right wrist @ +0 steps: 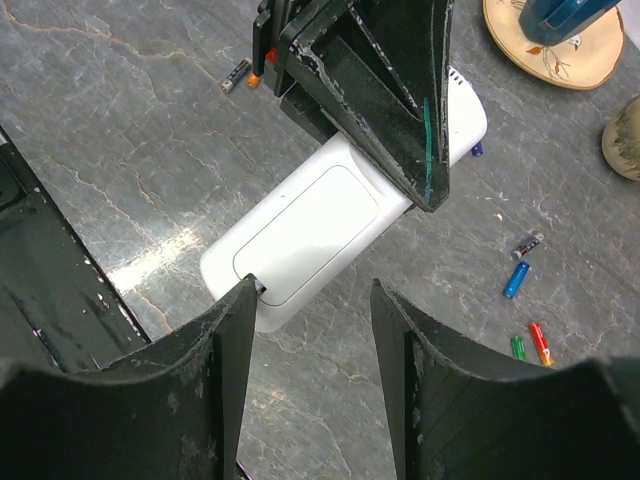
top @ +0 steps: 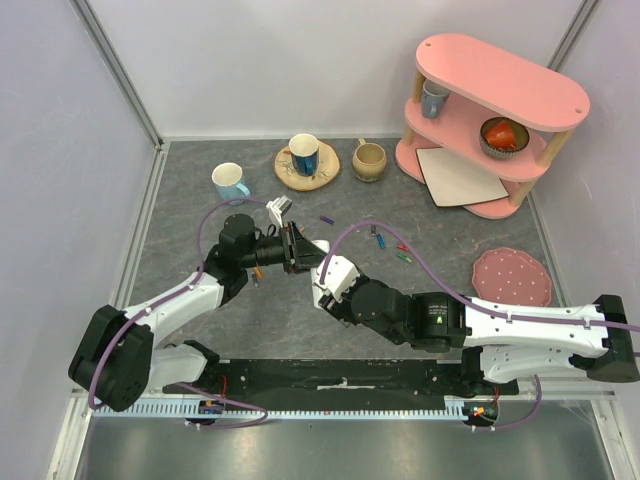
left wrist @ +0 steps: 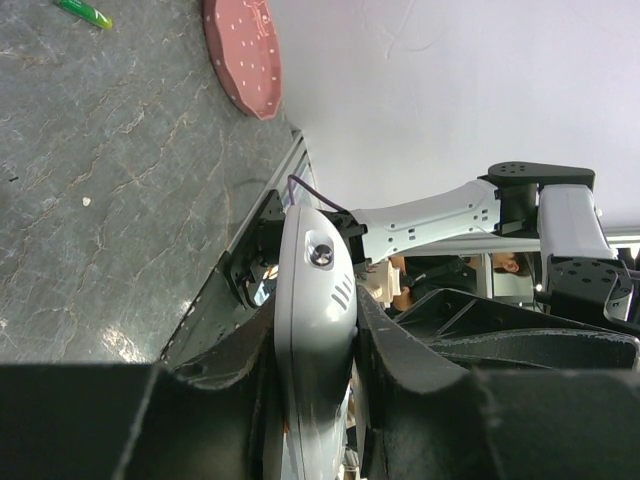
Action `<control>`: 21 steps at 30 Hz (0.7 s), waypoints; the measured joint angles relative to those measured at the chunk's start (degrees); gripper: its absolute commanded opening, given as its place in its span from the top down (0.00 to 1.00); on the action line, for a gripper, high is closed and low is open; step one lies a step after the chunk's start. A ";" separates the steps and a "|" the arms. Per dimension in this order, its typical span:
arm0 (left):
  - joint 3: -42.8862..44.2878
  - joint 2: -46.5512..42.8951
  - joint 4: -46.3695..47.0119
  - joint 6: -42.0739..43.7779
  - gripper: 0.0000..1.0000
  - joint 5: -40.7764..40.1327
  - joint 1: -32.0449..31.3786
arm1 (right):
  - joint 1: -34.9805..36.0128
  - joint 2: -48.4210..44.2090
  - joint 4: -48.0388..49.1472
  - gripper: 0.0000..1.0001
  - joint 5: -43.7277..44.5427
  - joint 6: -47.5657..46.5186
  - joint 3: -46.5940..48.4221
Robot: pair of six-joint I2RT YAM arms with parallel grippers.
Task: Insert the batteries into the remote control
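Note:
The white remote control [right wrist: 318,225] is held back side up well above the table, its battery cover closed. My left gripper [left wrist: 316,312] is shut on the remote control [left wrist: 312,290] across its thickness; its fingers [right wrist: 385,90] show from above in the right wrist view. My right gripper [right wrist: 312,295] is open at the remote's near end, with one fingertip [right wrist: 243,292] touching the cover's edge. Loose batteries lie on the table: blue [right wrist: 516,278], grey [right wrist: 527,243], red [right wrist: 540,343], green [right wrist: 518,347] and one apart [right wrist: 236,74]. In the top view both grippers [top: 298,250] [top: 321,282] meet mid-table.
A pink two-tier shelf [top: 500,110] stands at the back right, and a pink plate [top: 512,276] lies in front of it. Two cups [top: 230,182] [top: 368,160] and a wooden coaster [top: 308,172] bearing a blue cup stand at the back. Batteries [top: 378,238] lie right of the grippers.

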 measured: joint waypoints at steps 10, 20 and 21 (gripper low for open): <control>-0.46 0.00 0.55 0.02 0.98 -0.33 0.13 | 0.26 -0.28 -0.09 0.43 1.53 0.04 0.00; -0.66 0.00 0.61 0.00 0.98 -0.90 0.15 | 0.26 -0.68 -0.26 0.44 1.97 0.11 0.02; -0.66 0.00 0.61 0.00 0.98 -0.92 0.15 | 0.26 -0.83 -0.31 0.44 1.99 0.15 0.00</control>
